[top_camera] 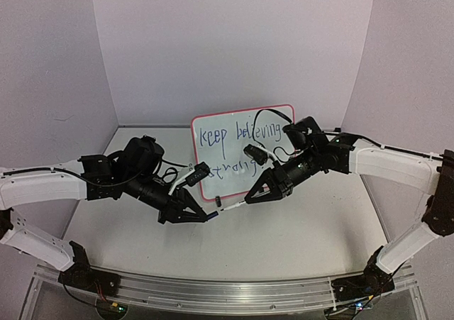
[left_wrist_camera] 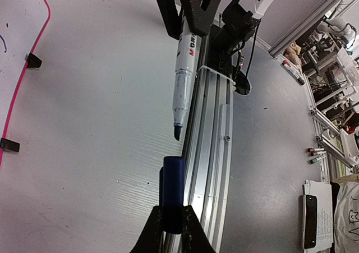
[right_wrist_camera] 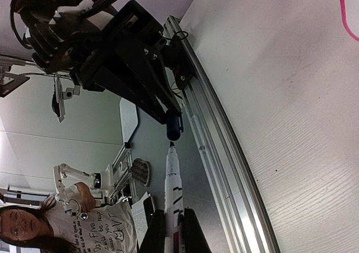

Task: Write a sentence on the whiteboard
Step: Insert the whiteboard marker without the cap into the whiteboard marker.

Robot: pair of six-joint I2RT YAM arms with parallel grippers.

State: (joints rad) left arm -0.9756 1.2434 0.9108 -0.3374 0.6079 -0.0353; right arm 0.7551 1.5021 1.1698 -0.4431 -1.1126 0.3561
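The whiteboard (top_camera: pixel 241 150) stands upright at the back middle, red-bordered, with the blue sentence (top_camera: pixel 237 139) "keep believing" over "strong" on it. My right gripper (top_camera: pixel 257 194) is shut on a white marker (top_camera: pixel 237 203), uncapped, its tip pointing left; the marker also shows in the right wrist view (right_wrist_camera: pixel 174 180). My left gripper (top_camera: pixel 201 213) is shut on the blue cap (top_camera: pixel 211 211), seen in the left wrist view (left_wrist_camera: pixel 171 191). The cap's open end faces the marker tip (left_wrist_camera: pixel 178 132) across a small gap, in front of the board.
An aluminium rail (top_camera: pixel 213 295) runs along the table's near edge. The board's two black clip feet (left_wrist_camera: pixel 32 60) rest on the white table. Purple walls enclose the back and sides.
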